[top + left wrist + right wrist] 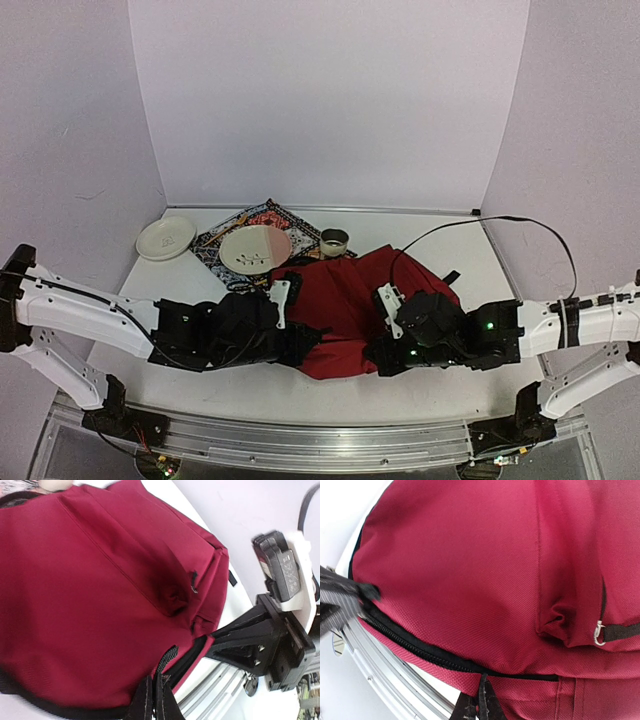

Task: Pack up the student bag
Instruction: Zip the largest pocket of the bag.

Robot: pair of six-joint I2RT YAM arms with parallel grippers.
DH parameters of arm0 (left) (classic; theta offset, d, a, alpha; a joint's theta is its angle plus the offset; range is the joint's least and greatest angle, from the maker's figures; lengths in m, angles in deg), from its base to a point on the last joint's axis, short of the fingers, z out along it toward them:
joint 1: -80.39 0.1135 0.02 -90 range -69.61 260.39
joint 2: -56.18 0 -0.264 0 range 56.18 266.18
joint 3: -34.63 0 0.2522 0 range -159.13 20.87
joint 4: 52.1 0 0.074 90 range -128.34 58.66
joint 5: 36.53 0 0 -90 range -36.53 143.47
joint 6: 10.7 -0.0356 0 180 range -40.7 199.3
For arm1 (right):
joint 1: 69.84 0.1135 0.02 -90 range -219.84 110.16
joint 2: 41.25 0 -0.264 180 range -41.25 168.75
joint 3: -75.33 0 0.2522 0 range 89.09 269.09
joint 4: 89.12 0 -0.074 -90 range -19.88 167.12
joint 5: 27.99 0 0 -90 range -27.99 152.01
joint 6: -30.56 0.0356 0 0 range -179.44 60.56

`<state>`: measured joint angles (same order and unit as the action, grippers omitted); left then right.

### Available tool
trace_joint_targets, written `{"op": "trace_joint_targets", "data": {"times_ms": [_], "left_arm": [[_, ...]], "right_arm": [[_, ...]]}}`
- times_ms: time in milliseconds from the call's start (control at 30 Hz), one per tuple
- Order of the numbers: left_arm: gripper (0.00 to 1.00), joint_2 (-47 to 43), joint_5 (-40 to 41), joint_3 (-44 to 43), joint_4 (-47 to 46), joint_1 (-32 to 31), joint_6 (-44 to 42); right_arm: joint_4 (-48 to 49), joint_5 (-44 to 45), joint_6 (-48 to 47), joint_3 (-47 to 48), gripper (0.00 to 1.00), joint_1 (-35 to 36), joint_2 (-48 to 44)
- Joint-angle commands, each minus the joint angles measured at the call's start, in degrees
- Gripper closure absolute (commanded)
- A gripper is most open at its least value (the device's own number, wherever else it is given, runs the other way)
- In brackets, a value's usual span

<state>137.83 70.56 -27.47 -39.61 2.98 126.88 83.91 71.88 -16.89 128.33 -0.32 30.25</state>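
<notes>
Top external view: the student bag point(345, 295) is lying flat in the middle of the worktop point(175, 280), reaching toward its near edge. The left fingers point(306, 343) and the right fingers point(380, 357) are meeting the bag's near edge from either side. In the far left corner a white plate point(166, 238) is sitting. Beside it a second plate point(255, 249) is resting on a patterned cloth point(262, 213), and a small cup point(334, 241) is standing just beyond the bag's far edge.

Left wrist view: the left fingers point(144, 702) are clenching together on the black pull tab of the zipper along the bag's rim. The right fingers are touching the same rim further along.

Right wrist view: the right fingers point(489, 702) are pressing tightly together, their tips lying against the black zipper line. I cannot tell whether they are pinching any fabric. A metal zip pull point(596, 633) is hanging at the front pocket. The left fingers are showing blurred at the left edge of this view.
</notes>
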Motion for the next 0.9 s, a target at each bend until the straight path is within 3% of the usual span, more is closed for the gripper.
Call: {"op": "trace_joint_targets", "data": {"times_ms": [0,333,533,733,867], "left_arm": [[1.0,-7.01,9.22,3.77,8.68,1.24,2.81],[1.0,-19.17,14.22,14.74,10.63,7.67,9.28],[1.0,-17.12,14.54,16.48,7.15,11.82,6.17],[1.0,-11.96,3.3,14.58,-4.93,12.12,1.74],[1.0,-9.66,-5.09,14.36,-12.01,11.7,0.49]], "right_arm": [[-10.4,7.54,4.36,-1.66,1.0,-0.89,-2.68],[-14.35,12.03,10.54,-4.2,1.0,-1.85,-9.08],[-15.11,11.63,11.21,-5.39,1.0,-2.97,-11.63],[-14.9,8.04,6.78,-3.16,1.0,-2.98,-9.38],[-12.33,3.63,1.87,-0.28,0.87,-2.98,-6.95]]}}
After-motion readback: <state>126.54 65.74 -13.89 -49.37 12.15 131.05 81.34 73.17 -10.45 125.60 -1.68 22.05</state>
